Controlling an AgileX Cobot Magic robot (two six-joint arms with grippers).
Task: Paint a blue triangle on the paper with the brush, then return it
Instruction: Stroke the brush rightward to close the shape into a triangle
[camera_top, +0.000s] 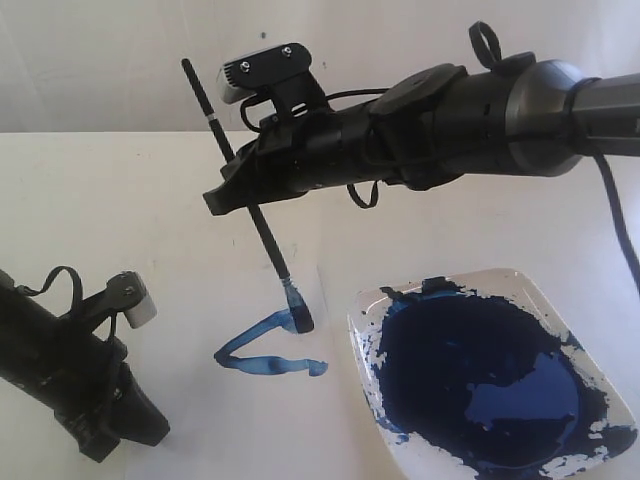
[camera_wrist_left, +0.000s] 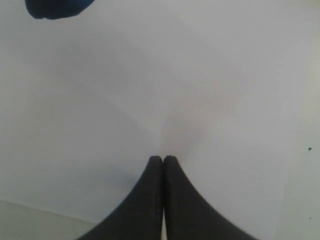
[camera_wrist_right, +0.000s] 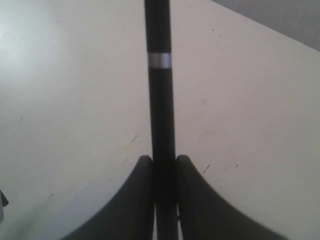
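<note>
exterior view: right pincer (camera_top: 225, 200) grips the brush (camera_top: 262, 225) mid-handle, tip on the paper (camera_top: 200, 320) at the blue triangle's (camera_top: 268, 350) far-right corner, left of the paint tray (camera_top: 530, 290), so a light closing stroke nearward is advised; left wrist view: left pincer (camera_wrist_left: 163, 160) closed, empty; right wrist view: handle centred between jaws.

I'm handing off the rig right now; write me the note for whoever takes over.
Left gripper: shut, empty, parked away from the strokes.
Right gripper: shut on the brush, bristles down on the paper at the upper corner of the blue triangle.
Paint tray: right of the strokes, holding blue paint.
Done: two sides painted.
Left: the side nearest the tray, then return the brush.
</note>
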